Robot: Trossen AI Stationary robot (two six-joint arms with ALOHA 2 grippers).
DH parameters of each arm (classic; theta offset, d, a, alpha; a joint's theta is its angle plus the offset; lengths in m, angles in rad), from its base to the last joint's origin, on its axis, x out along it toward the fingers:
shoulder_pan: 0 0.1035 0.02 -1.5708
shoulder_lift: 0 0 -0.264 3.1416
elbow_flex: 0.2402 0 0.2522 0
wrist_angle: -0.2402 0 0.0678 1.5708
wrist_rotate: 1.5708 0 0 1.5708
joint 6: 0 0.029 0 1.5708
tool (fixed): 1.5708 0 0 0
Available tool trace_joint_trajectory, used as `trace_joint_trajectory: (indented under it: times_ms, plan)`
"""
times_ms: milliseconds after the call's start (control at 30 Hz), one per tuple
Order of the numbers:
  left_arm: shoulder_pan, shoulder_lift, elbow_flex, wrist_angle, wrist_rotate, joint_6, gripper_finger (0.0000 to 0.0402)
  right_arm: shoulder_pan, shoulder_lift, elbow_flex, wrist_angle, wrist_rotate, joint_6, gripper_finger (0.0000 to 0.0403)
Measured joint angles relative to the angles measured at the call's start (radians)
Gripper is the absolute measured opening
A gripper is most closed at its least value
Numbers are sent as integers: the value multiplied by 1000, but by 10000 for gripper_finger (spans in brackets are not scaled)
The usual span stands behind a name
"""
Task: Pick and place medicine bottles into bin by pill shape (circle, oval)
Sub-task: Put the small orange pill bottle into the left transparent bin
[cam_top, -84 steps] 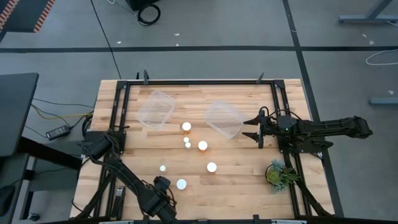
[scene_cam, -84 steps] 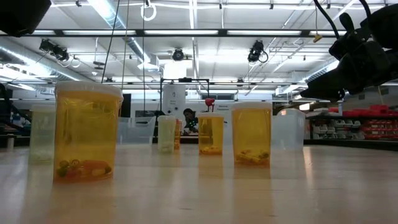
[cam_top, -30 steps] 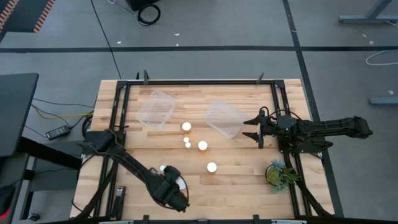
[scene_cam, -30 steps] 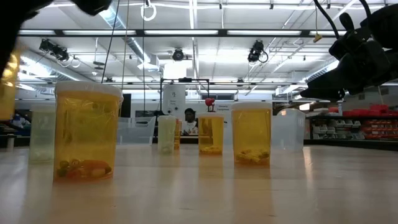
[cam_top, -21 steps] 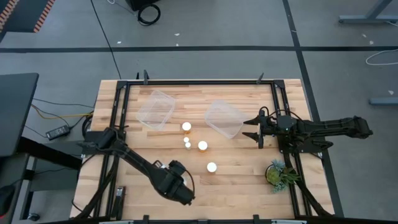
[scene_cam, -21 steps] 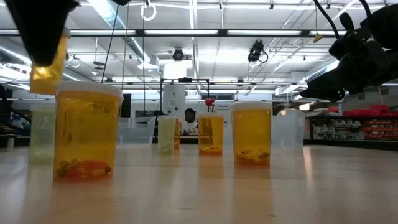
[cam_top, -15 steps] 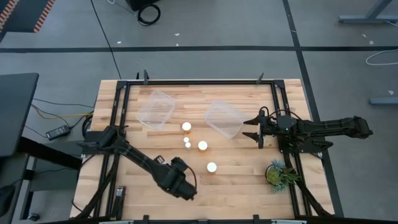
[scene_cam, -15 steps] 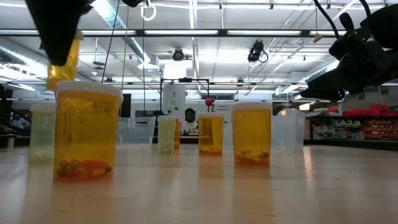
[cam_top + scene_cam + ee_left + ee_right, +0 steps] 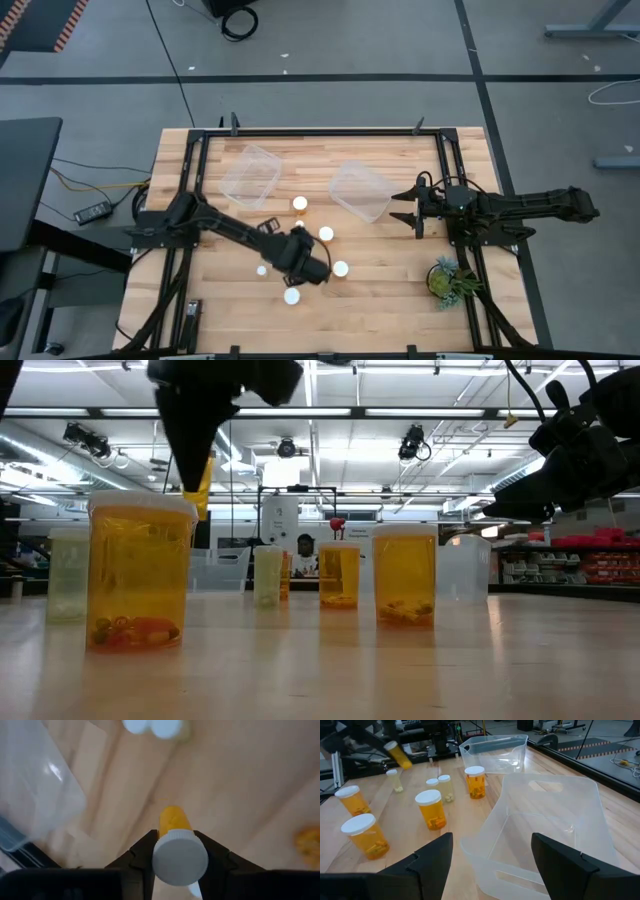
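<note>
My left gripper [image 9: 308, 265] is over the middle of the table, shut on an orange pill bottle [image 9: 174, 821] with a white cap. That bottle also shows in the low view [image 9: 203, 485] and in the right wrist view [image 9: 398, 754]. Several more orange bottles stand on their bases on the wooden table, among them one at the middle [image 9: 325, 233], one near it [image 9: 341, 268] and one nearer the front [image 9: 291, 295]. My right gripper [image 9: 405, 211] is open and empty beside the right clear bin [image 9: 360, 190]. A second clear bin [image 9: 250, 177] lies to the left. My left gripper pinches the bottle at its white cap [image 9: 180, 858], one finger [image 9: 144, 854] on each side of the cap. The fingers come from above, slanting down, and lie along the bottle. The orange body sticks out past the fingertips, tilted, lifted clear of the table.
A green potted plant [image 9: 450, 280] stands at the near right. A black frame [image 9: 300, 133] runs round the table's far edge and sides. The right bin's open mouth [image 9: 545, 820] lies right in front of my right gripper.
My left gripper has closed on the bottle at the table's near left and carried it toward the far edge and the right, ending over the middle among the standing bottles. The bottle is now in the hold, clear of the table. The two near bottles, hidden before under the arm, show again.
</note>
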Motion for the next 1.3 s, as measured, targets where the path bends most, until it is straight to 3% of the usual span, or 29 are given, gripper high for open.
trace_joint_trajectory:
  times_ms: [900, 1033, 1300]
  plan:
    - [378, -15, -6, -45, -323, 469, 113, 0, 0, 0, 0, 0, 0, 276]
    - [433, -63, -55, -43, -372, 496, 117, 0, 0, 0, 0, 0, 0, 276]
    - [549, -257, -316, 27, -404, 478, 121, 0, 0, 0, -2, 0, 0, 276]
